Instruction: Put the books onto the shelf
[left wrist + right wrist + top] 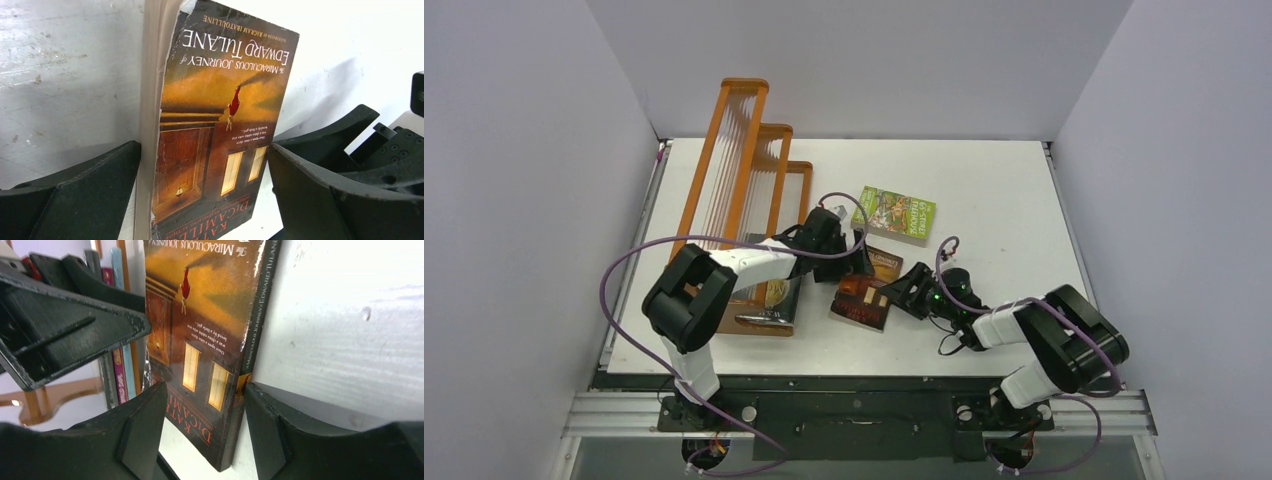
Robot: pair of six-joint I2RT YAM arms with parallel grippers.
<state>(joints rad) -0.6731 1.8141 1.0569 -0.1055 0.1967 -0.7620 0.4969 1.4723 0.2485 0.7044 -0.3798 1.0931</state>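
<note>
Logging white table (1004,200), shelf (746,84) at back-left. Finding brown-orange book (861,300) lying flat mid-table, right of shelf. Noting left gripper (203,150) spread wide over far end, right gripper (205,386) flanking near end, contact unclear. Judging pick-up step; needing firm clamp, then lift.

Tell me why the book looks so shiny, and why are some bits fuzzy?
Right wrist view: light glints white along the glossy edge of the brown-orange book, and the shelf behind is out of focus. Left wrist view: the book's nearest end is fairly sharp; the table glares pale. Top view: sharp, evenly lit, soft shadows.
</note>
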